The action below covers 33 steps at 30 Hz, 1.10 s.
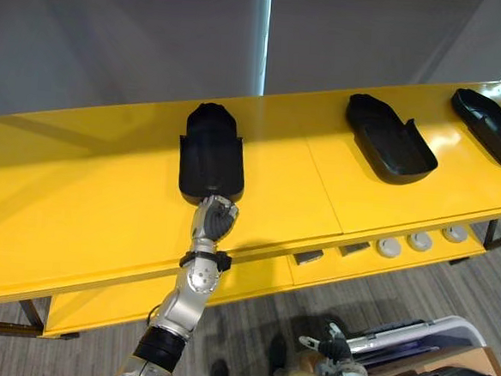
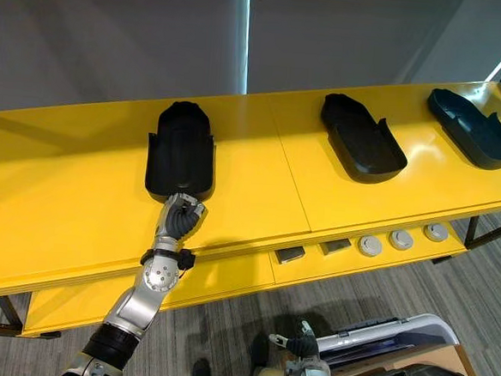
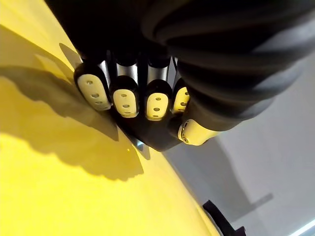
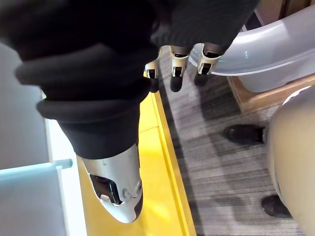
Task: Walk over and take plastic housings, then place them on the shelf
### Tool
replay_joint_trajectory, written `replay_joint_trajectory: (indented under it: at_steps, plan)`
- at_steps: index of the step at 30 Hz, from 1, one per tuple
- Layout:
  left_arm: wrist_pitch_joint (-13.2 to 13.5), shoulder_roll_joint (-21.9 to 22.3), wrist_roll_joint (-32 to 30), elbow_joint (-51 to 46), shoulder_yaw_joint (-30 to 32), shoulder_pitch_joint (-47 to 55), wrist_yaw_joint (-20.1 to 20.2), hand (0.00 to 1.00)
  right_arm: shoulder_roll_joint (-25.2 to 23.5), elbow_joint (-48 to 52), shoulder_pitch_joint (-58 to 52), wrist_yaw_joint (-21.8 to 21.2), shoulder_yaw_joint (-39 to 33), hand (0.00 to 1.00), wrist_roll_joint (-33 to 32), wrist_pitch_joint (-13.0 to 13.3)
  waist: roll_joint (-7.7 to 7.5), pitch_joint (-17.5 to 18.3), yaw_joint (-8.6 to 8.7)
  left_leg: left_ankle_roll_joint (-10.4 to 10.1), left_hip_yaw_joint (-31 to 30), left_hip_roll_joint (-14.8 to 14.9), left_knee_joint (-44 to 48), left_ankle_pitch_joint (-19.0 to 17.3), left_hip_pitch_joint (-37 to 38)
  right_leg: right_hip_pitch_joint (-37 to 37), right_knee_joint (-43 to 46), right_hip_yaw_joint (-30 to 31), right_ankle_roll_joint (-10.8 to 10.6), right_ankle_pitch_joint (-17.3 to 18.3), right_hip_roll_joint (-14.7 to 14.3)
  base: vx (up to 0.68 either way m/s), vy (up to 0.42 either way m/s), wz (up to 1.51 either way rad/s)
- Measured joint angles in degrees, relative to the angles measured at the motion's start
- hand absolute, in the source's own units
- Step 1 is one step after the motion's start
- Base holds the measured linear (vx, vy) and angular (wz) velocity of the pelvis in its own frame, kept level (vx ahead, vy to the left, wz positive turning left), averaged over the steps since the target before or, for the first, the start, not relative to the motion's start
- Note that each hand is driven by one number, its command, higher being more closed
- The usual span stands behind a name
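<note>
Left hand [image 1: 213, 217] pinches near rim of housing [image 1: 211, 151] on yellow shelf [image 1: 78, 193]; withdrawing before letting go would likely drag it off.

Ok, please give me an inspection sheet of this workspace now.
Surface: long yellow shelf, glossy.
Job's things: three black plastic housings lying apart on it: left housing, middle housing, right housing.
Clutter: three grey round discs and two dark blocks on the lower yellow ledge.
Hands: left hand curled on left housing's near edge; right hand open, hanging low.
Cables: nothing seen.
Surroundings: grey wall, grey carpet, pale plastic tub.
</note>
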<state>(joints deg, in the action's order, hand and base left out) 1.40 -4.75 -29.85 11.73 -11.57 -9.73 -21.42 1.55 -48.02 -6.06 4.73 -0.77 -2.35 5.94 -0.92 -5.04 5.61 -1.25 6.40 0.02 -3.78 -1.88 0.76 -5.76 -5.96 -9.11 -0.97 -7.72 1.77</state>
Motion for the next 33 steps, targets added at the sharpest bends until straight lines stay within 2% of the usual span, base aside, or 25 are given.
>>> replay_joint_trajectory:
  at_steps: [15,18,20,21,23,24,25,27,28,29,30,33]
  plan:
    - [-0.19,-0.12,0.5,1.63,0.42,-2.85,0.07,1.0,-0.13,0.01,0.35,-0.03,-0.51,0.0,-0.02,0.0,-0.76,-0.07,0.04,0.07,-0.54,-0.14,-0.23,0.04,-0.02,0.0,0.0,-0.35,0.0,0.0,0.11,0.0,0.0,0.01]
    - [0.04,0.01,3.12,-7.64,-0.09,-1.28,0.14,1.0,-0.07,-0.07,0.54,0.02,-0.51,0.0,-0.05,0.0,-0.79,-0.09,-0.06,0.09,-1.28,-0.17,-0.13,0.03,-0.36,-0.01,0.2,-0.71,-0.01,0.02,0.2,0.0,0.006,0.1]
    - [3.36,-0.55,5.83,-21.57,0.14,0.44,0.05,1.0,-0.04,-0.43,0.55,0.06,-0.5,0.0,-0.36,0.0,-0.78,-0.09,-0.25,0.09,-1.89,-0.15,0.08,0.03,-1.02,0.04,0.22,-0.96,-0.01,0.03,0.28,0.0,0.024,0.14]
    - [4.34,-0.65,6.62,-24.74,0.62,0.76,0.08,1.0,-0.04,-0.66,0.67,0.06,-0.48,0.0,-0.4,0.0,-0.78,-0.09,-0.31,0.09,-1.99,-0.14,0.13,0.03,-1.01,0.14,0.22,-0.97,0.0,0.04,0.28,0.0,0.028,0.1]
    - [7.6,-0.66,9.39,-34.42,4.99,1.81,-0.28,1.0,0.02,-0.83,0.68,0.08,-0.48,0.0,-0.4,0.0,-0.74,-0.07,-0.42,0.09,-2.42,-0.11,0.33,0.03,-0.91,0.61,0.23,-1.07,0.07,0.12,0.28,0.0,0.03,0.11]
    - [9.97,-0.62,12.85,-39.03,10.48,2.39,-1.78,1.0,0.16,-1.28,0.73,0.08,-0.49,0.0,-0.4,-0.01,-0.73,-0.07,-0.94,0.09,-2.7,-0.1,0.6,0.03,-0.93,0.82,0.23,-1.23,0.08,0.13,0.3,-0.01,0.026,0.11]
    - [10.75,-0.58,14.18,-39.97,13.26,2.48,-2.48,1.0,0.24,-1.61,0.69,0.08,-0.49,0.0,-0.4,-0.01,-0.7,-0.08,-1.4,0.09,-2.82,-0.1,0.71,0.03,-0.85,1.01,0.23,-1.34,0.11,0.15,0.3,-0.02,0.018,0.13]
    - [12.8,-0.49,18.99,-40.58,22.51,2.94,-4.14,1.0,0.53,-3.3,0.91,0.05,-0.49,0.0,-0.39,-0.23,-0.68,-0.09,-2.16,0.09,-3.76,-0.07,0.78,0.04,-0.13,2.12,0.23,-2.0,0.46,0.46,0.3,-0.02,0.013,0.22]
    - [14.39,-0.37,23.96,-40.36,30.32,4.6,-6.34,1.0,0.82,-3.61,1.08,0.05,-0.56,0.0,-0.4,-0.29,-0.58,-0.04,-2.66,0.09,-4.38,-0.03,0.84,0.04,0.29,2.83,0.23,-2.49,0.51,0.68,0.3,-0.03,0.012,0.24]
    - [14.9,-0.28,25.99,-40.21,33.46,5.47,-7.38,1.0,0.99,-3.66,1.07,0.06,-0.68,0.0,-0.39,-0.29,-0.58,-0.04,-2.95,0.09,-4.69,-0.03,0.84,0.03,0.28,2.95,0.23,-2.77,0.52,0.71,0.31,-0.04,0.013,0.37]
    - [16.36,-0.23,29.96,-38.03,41.13,8.68,-10.48,1.0,1.32,-4.1,1.28,0.15,-1.89,0.0,-0.38,-0.31,-0.58,-0.04,-3.94,0.03,-5.67,-0.04,0.72,0.07,-0.05,3.11,0.23,-3.81,0.56,0.77,0.41,-0.04,0.012,0.33]
    - [16.31,-0.15,32.84,-32.95,45.3,13.89,-12.18,1.0,1.31,-4.14,1.22,0.34,-3.4,0.0,-0.36,-0.34,-0.66,0.05,-5.06,-0.17,-7.08,-0.06,0.71,-0.03,0.07,3.98,0.23,-4.99,0.65,1.16,0.52,-0.03,0.011,0.33]
